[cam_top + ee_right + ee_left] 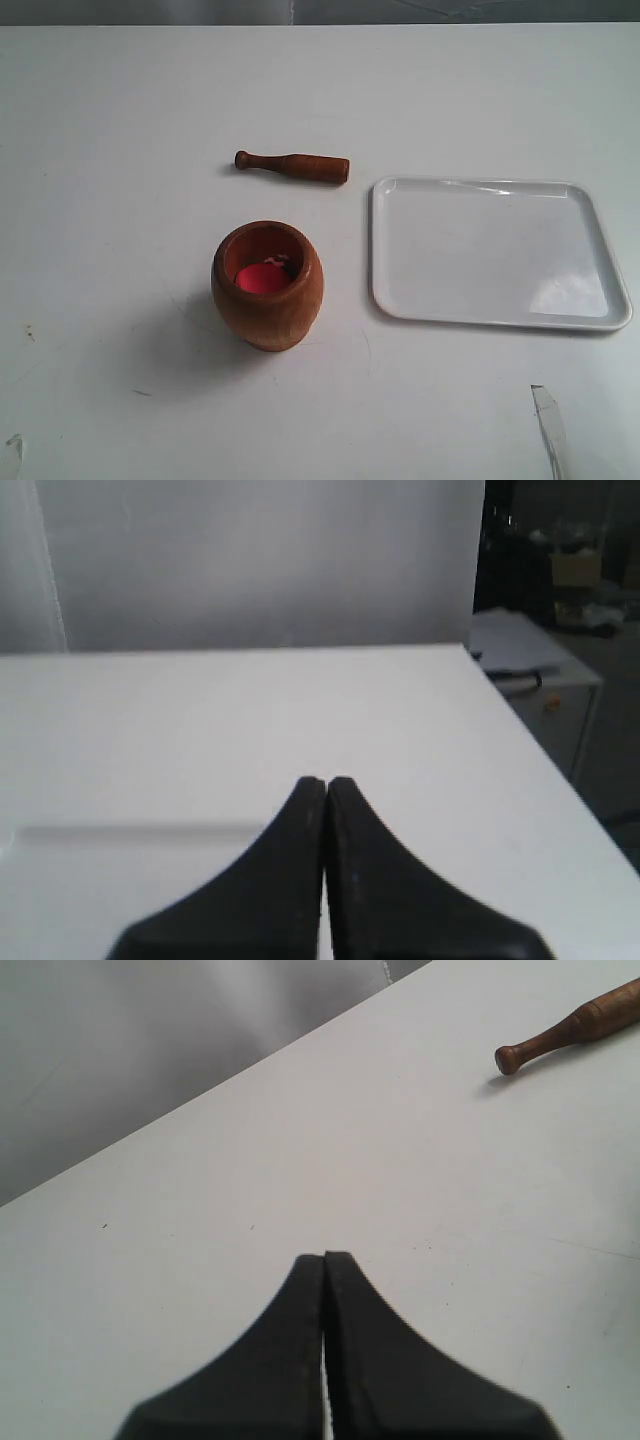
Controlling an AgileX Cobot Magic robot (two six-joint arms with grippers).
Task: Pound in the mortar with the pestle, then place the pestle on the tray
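Note:
The reddish-brown wooden mortar [267, 285] stands upright on the white table, left of centre, with something bright red-pink [263, 277] inside. The dark-brown pestle [293, 166] lies flat on the table behind it, its knob pointing left; its knob end also shows in the left wrist view as the pestle [570, 1028]. The glossy white tray [497, 252] lies bare to the right of the mortar. My left gripper [325, 1258] is shut on nothing, well away from the pestle. My right gripper [326, 782] is shut and holds nothing, clear of the tray.
The white table [120, 130] spreads round all three things. Its far edge meets a grey wall [260, 560]. Past its side edge stands cluttered furniture [560, 600]. Pale slivers show at the near edge of the exterior view, one at each bottom corner [548, 425].

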